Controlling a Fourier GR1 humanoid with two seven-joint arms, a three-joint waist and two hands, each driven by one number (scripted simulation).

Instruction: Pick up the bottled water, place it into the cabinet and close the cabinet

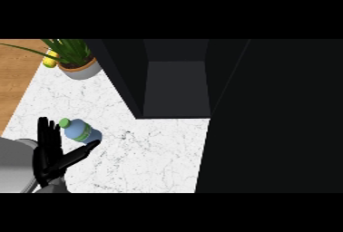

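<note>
The bottled water (81, 130), a bluish bottle with a green cap and green label, stands on the white marble counter (147, 154) at the left. My left hand (48, 162) is right beside it, open. Its straight fingers (47, 133) rise along the bottle's left side and the thumb (81, 152) reaches under its right side, so the bottle sits in the gap between them. The dark cabinet (178, 86) stands open at the back of the counter, and its inside looks bare. My right hand does not show.
A large dark panel (275, 118), apparently the open cabinet door, covers the right side. A potted plant (77, 61) in a grey pot and a yellow fruit (49, 61) sit at the back left. Wooden floor (17, 72) lies beyond the counter's left edge.
</note>
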